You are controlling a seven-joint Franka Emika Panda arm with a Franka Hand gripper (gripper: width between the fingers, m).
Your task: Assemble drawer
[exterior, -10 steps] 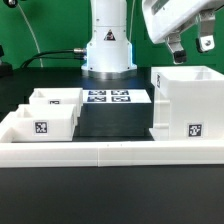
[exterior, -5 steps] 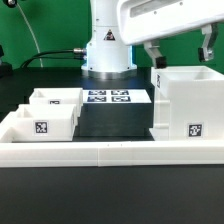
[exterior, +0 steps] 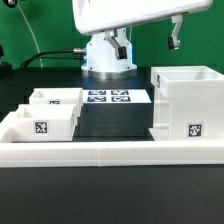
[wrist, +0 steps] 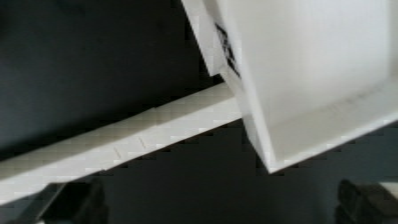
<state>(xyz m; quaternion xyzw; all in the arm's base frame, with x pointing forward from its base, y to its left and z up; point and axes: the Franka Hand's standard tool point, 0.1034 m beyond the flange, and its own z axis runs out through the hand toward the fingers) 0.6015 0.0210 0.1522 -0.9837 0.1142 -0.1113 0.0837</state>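
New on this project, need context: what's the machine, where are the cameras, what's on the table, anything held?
One robot arm with a two-finger gripper. The exterior view comes from a camera off the arm; the wrist view from one on the wrist, looking past the fingertips. On the black table stand a tall white housing, two small open trays, a flat marker board and a long low white wall. The gripper hangs open above the table, holding nothing.
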